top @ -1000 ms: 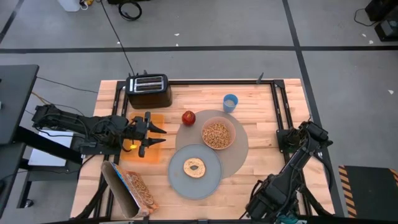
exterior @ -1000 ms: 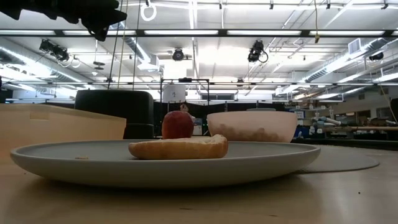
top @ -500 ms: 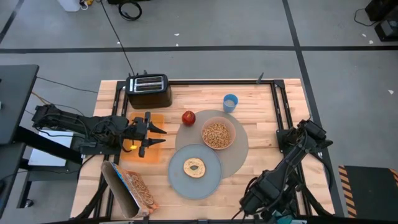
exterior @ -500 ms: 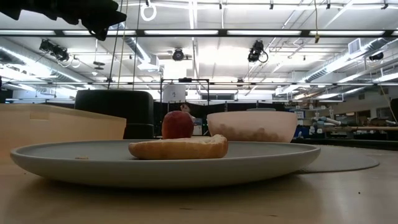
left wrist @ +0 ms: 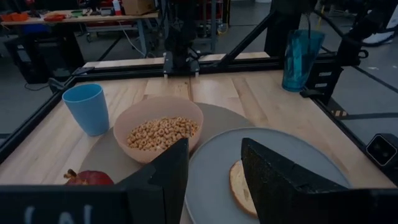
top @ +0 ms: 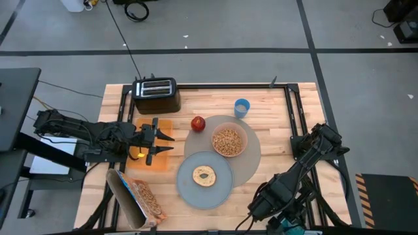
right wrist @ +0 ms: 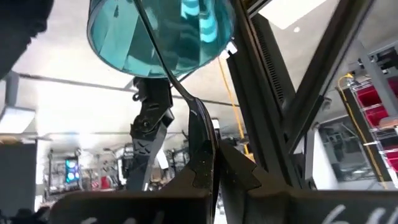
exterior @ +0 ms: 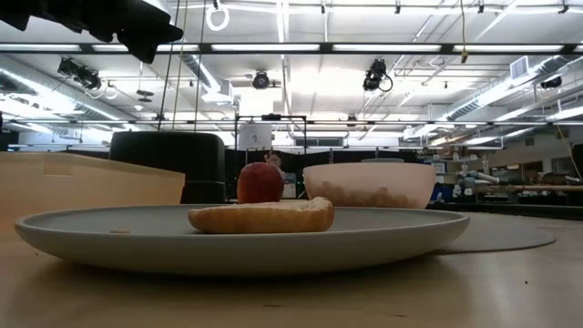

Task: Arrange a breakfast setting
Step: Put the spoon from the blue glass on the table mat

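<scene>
One bagel (top: 204, 174), light, stiff-crusted, best gripped across its rim, lay on plate (top: 189, 189); left hand (top: 163, 143) at nine o'clock half-parted, empty; right hand clenched.

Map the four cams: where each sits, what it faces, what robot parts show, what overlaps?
High: overhead, straight down; both arms, left hand over the orange board.
Low: table height, level across plate, bagel, apple, bowl; dark arm part at top.
Left wrist: faces the same setting plus blue cup; own fingers.
Right wrist: angled up at ceiling; shut fingers.
Shared: high, low and left wrist all show the bagel.
</scene>
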